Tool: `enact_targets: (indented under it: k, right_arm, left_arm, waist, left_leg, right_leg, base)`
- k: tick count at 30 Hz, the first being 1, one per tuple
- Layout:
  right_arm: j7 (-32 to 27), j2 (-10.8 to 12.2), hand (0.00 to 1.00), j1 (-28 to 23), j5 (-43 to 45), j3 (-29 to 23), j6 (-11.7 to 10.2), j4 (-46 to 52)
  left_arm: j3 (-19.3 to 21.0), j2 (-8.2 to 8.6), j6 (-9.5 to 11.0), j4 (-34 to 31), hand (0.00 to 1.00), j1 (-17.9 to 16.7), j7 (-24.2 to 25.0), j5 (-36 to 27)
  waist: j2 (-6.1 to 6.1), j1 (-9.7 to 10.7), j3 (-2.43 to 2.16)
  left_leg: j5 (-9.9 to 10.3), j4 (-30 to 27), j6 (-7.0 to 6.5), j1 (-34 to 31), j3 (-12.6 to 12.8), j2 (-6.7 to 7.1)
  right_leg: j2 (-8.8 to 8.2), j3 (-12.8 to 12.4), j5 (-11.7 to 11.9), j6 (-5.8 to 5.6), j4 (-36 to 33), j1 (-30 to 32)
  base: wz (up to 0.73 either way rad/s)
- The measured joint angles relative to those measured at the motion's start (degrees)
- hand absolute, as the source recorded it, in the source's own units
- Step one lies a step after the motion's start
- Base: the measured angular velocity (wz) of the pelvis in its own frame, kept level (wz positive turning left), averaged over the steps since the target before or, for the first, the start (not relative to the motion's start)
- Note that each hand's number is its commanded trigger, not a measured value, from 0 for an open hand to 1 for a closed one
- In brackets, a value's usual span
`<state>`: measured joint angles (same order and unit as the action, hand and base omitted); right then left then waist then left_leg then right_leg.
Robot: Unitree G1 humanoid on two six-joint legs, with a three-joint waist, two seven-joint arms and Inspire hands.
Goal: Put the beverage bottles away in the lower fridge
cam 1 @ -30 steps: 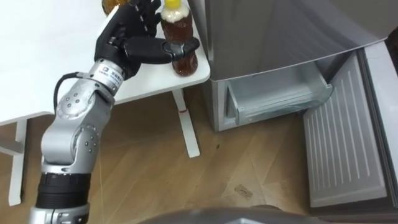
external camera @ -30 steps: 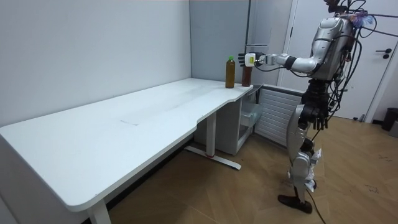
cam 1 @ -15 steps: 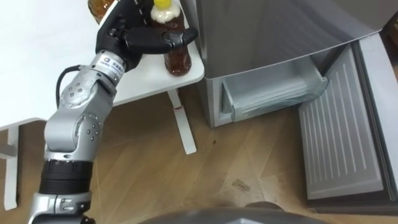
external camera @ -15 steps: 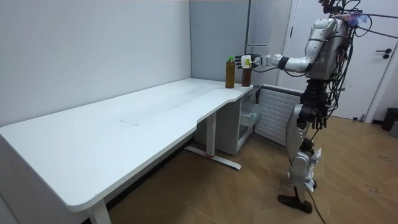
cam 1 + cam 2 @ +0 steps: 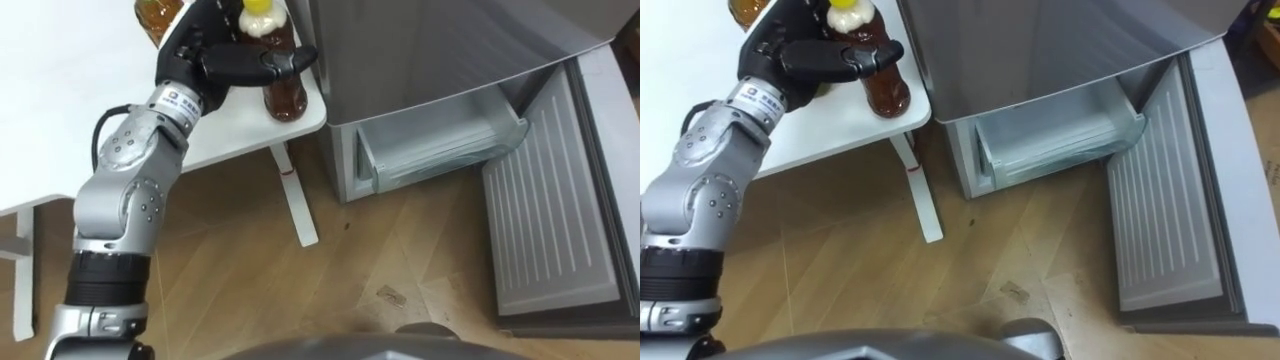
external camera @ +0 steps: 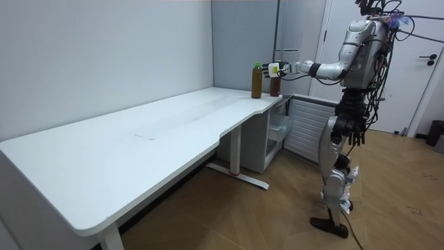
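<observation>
Left eye view: left hand [image 5: 205, 52] is open around a yellow-capped brown plastic bottle [image 5: 287, 95] at the white table's [image 5: 60, 120] corner. Another brown bottle [image 5: 155, 12] shares the table

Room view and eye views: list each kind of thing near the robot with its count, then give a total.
Drink bottles: 2, a free bottle and another at the open left robot hand
White table: 1
Fridge: 1
Total: 4
</observation>
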<state>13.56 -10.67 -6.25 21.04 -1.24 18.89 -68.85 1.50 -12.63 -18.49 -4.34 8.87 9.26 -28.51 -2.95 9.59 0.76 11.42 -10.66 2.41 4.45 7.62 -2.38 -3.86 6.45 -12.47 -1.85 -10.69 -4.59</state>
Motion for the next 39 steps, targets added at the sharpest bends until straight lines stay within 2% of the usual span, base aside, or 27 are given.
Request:
enact_targets:
  k: [8, 14, 22, 30, 32, 34, 37, 39]
  right_arm:
    - [0.2, 0.0, 0.0, 0.0, 0.0, 0.0, 0.0, 0.0]
    - [0.4, 0.0, 0.0, -0.1, 0.0, -0.1, 0.0, 0.0]
    - [0.2, 0.2, 0.0, 0.2, 0.0, 0.0, -0.1, 0.0]
    - [0.1, 0.0, 0.0, 3.0, -0.4, -0.3, -0.7, 0.3]
    - [-0.1, 0.1, 0.0, 3.4, -0.4, -0.9, -0.7, 1.0]
    - [-0.5, 0.2, 0.0, 3.7, -1.4, -1.2, -1.0, 2.5]
    - [-1.1, 0.0, 0.0, 3.6, -2.8, -0.5, -1.3, 4.2]
    - [-0.9, -0.1, 0.0, 3.4, -2.8, 0.9, -1.2, 4.8]
  left_arm:
    - [0.0, 0.0, 0.0, 2.8, 1.0, 0.7, 1.7, 0.1]
    - [-1.3, -0.12, -1.7, 6.2, 1.0, 0.9, 2.7, 0.7]
    - [-1.9, -0.28, -2.0, 6.6, 1.0, 0.9, 2.7, 1.2]
    - [-1.7, -0.08, -2.0, 9.0, 1.0, 1.2, 2.3, 2.2]
    - [-1.5, 0.11, -2.0, 8.6, 1.0, 1.2, 1.8, 2.2]
    - [-1.5, 0.41, -2.0, 8.0, 1.0, 1.2, 0.8, 2.2]
    - [-1.7, 0.61, -2.0, 5.9, 1.0, 1.2, 0.2, 2.2]
    - [-1.8, 0.67, -1.9, 3.5, 1.0, 1.2, -0.2, 2.4]
  waist:
    - [0.19, 1.4, 0.1]
    - [0.67, 1.7, 0.35]
    - [0.92, 1.7, 0.22]
    - [1.12, 0.8, 0.12]
    - [1.12, 0.6, -0.02]
    - [1.1, -0.3, -0.28]
    - [1.21, -1.4, -0.3]
    - [1.33, -2.8, -0.35]
  left_leg:
    - [0.0, 0.0, 0.0, 0.1, 0.0, 0.0]
    - [0.0, 0.0, 0.0, 0.0, 0.0, -0.01]
    - [0.0, 0.0, 0.0, -0.6, 0.0, -0.01]
    - [0.0, 0.0, 0.0, -0.4, -0.1, -0.01]
    - [0.0, 0.0, 0.0, -0.4, -0.2, -0.01]
    - [0.0, 0.0, 0.0, -0.3, -0.2, -0.02]
    - [0.0, 0.0, 0.0, -0.4, -0.1, -0.04]
    - [0.0, 0.0, 0.0, -0.3, -0.1, -0.06]
  right_leg:
    - [-0.01, 0.2, 0.1, -0.02, -0.1, -0.2]
    - [0.0, 0.1, 0.1, -0.06, -0.2, 0.1]
    - [0.0, -0.1, 0.3, -0.07, -0.2, 0.8]
    - [0.04, -0.5, 0.4, -0.06, -0.1, 0.8]
    - [0.04, -0.4, 0.4, -0.06, -0.1, 0.7]
    - [0.05, -0.4, 0.4, -0.06, -0.1, 0.7]
    - [0.05, -0.3, 0.4, -0.06, -0.1, 0.7]
    - [0.06, -0.3, 0.4, -0.06, -0.1, 0.6]
  base:
    - [0.01]
    - [0.0]
    - [0.0]
    - [-0.02]
    - [0.0]
    - [-0.02]
    - [0.0]
    - [-0.02]
